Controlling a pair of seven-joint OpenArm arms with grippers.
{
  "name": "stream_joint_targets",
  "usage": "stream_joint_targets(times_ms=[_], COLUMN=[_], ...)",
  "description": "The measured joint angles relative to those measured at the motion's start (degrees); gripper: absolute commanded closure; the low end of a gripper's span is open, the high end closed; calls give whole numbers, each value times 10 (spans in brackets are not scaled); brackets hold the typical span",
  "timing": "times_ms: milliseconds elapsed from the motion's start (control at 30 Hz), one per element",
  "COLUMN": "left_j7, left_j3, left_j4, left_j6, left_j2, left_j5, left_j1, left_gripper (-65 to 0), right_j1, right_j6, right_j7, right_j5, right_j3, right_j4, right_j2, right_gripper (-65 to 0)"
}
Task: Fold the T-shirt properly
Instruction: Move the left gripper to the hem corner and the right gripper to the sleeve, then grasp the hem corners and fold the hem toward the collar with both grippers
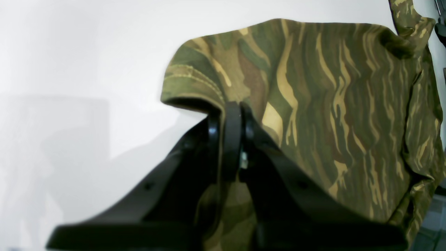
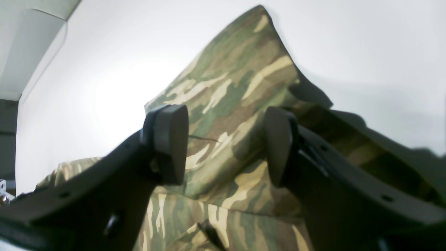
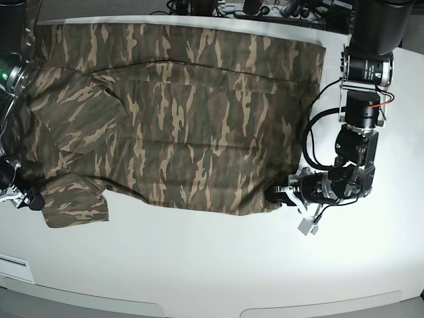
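Base view: left end effector (image 3: 278,195) pinches unlabelled T-shirt (image 3: 185,112) corner.

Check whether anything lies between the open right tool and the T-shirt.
Nothing visible does. The right tool hangs open directly over the T-shirt, only camouflage cloth between its pads. The left tool is already shut on the shirt's edge.

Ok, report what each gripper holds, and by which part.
The left gripper is shut on the T-shirt at its near hem corner. The right gripper is open above the cloth, holding nothing.
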Motion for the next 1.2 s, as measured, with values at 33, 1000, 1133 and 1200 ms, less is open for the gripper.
stream_joint_targets(times_ms=[33, 1000, 1133, 1200], left_j7=[0, -8, -12, -12], left_j3=[0, 0, 1, 1], left_j4=[0, 0, 0, 1], left_j6=[0, -61, -100, -113], left_j2=[0, -2, -3, -4], left_j5=[0, 13, 12, 9], left_j1=[0, 0, 2, 3], left_gripper=[0, 0, 0, 0], right_j1=[-1, -6, -21, -35], right_j6=[0, 70, 69, 70], right_j7=[0, -112, -124, -127], right_j5=[-1, 93, 116, 118], right_j3=[0, -25, -55, -65], right_j4=[0, 53, 72, 88], right_j2=[0, -2, 31, 46], right_gripper=[-368, 0, 0, 0])
